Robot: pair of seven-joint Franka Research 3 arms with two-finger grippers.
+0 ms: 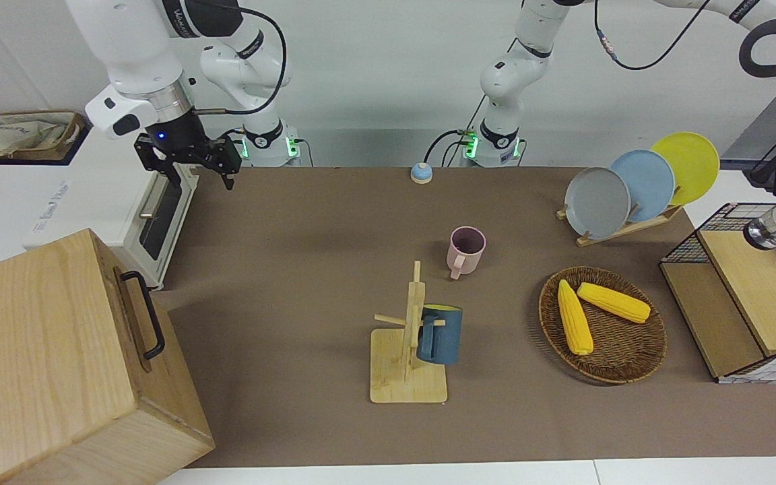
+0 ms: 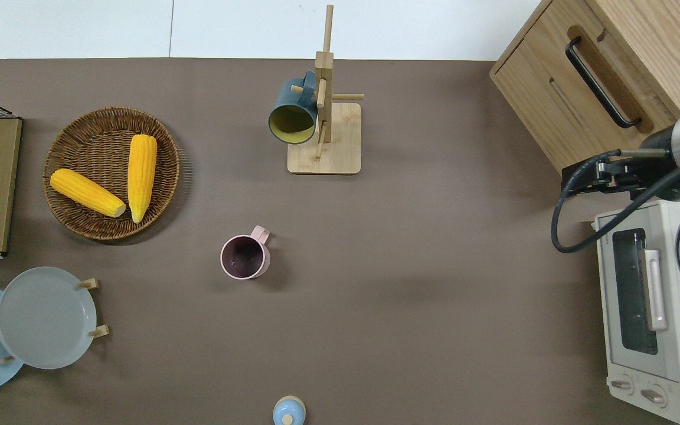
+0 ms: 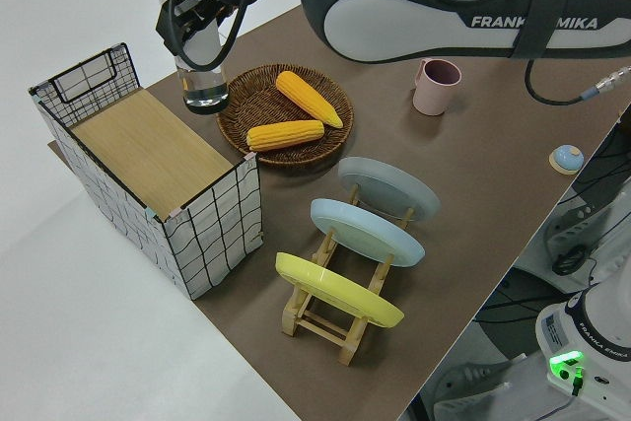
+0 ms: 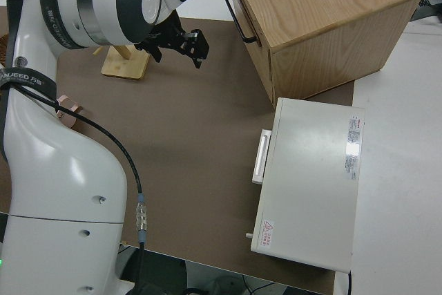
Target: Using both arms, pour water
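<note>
While hanging in the air at the left arm's end of the surface (image 1: 307,222), gripping a bottle (image 3: 205,86) with the fingers of the left gripper (image 3: 192,27), closing them tight on its white upper part. Holding that bottle upright, clear bottom end down, close by the wire crate (image 3: 108,81) and near the wicker basket (image 3: 296,150). Not being able to tell exactly what is lying beneath it, with gripper and bottle both falling outside the overhead view. Showing a pink mug (image 2: 245,257) standing upright and open-mouthed near the middle of the surface, well apart from the bottle and nearer to the robots than the wicker basket. Carrying two corn cobs (image 2: 104,183) in that basket, lying at an angle to each other. Hanging a blue mug (image 1: 440,335) by its handle on a wooden rack (image 1: 408,377), farther from the robots than the pink mug. Leaning three plates (image 1: 637,185) on edge in a stand, just beside the wire crate. Parking the right gripper (image 1: 192,162), spreading its fingers wide and holding nothing. Sitting at the right arm's end: a toaster oven (image 2: 647,330) and, farther from the robots, a wooden cabinet (image 1: 58,364).
</note>
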